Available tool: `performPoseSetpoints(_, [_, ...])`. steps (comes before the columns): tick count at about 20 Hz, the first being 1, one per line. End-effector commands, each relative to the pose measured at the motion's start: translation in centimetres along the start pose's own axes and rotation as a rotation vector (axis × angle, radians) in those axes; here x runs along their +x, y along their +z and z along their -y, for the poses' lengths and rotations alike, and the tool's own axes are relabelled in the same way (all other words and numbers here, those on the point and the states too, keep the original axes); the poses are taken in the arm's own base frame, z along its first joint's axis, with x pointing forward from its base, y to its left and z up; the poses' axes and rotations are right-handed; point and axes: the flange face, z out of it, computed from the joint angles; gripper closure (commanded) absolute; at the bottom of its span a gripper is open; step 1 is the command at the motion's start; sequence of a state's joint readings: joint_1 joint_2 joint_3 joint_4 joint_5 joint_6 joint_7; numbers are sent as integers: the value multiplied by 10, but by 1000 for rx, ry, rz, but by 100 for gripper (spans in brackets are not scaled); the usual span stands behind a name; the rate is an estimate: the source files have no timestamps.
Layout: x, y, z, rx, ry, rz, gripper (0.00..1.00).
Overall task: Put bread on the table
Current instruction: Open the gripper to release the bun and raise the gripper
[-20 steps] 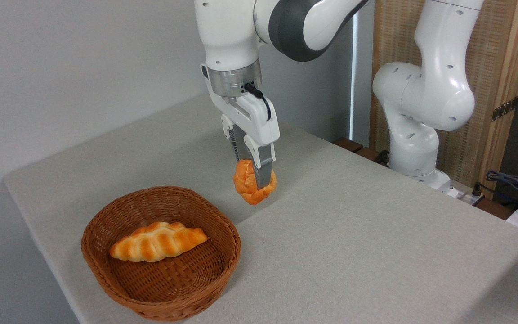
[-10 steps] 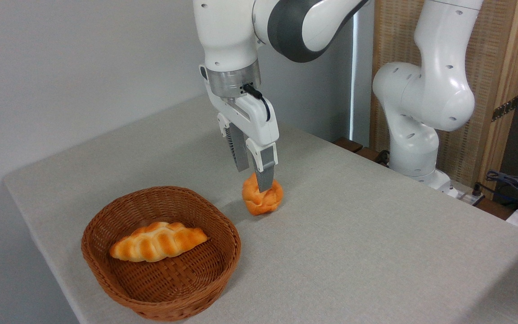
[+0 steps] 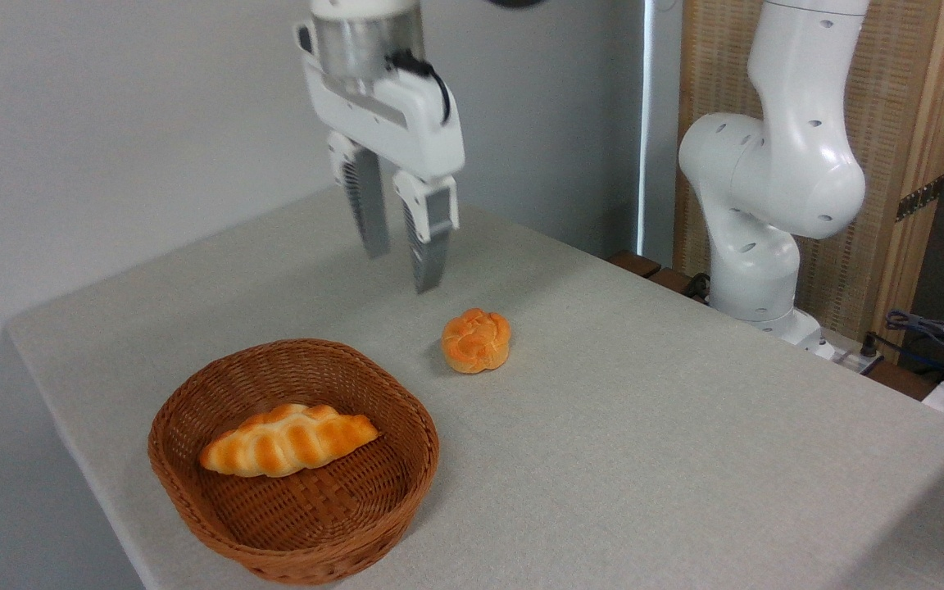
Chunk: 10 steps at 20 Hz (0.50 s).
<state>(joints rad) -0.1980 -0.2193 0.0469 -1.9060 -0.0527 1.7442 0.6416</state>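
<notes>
The bread (image 3: pixel 476 340), a small round knotted orange-golden bun, lies flat on the table (image 3: pixel 644 426) just right of the basket. My gripper (image 3: pixel 402 266) hangs open above and to the left of the bun, well clear of it, with nothing between its grey fingers (image 3: pixel 428 246).
A brown wicker basket (image 3: pixel 296 459) at the front left holds a longer braided loaf (image 3: pixel 288 440) with pale stripes. The arm's white base (image 3: pixel 767 205) stands off the table's far right edge, with cables (image 3: pixel 939 336) beyond it. A wall runs behind the table.
The gripper let go of the bun, which settled onto the table, then rose and moved left, away from it.
</notes>
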Motion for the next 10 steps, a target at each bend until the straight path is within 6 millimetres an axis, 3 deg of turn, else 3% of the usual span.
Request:
performPoseSetpoints(1, [14,-35,43,32,-106,-12,0])
performPoseSetpoints(5, [22,-40,58,33,-115,-1,0])
performPoseSetpoints(10, [30,-34,52,40,-95,23,0])
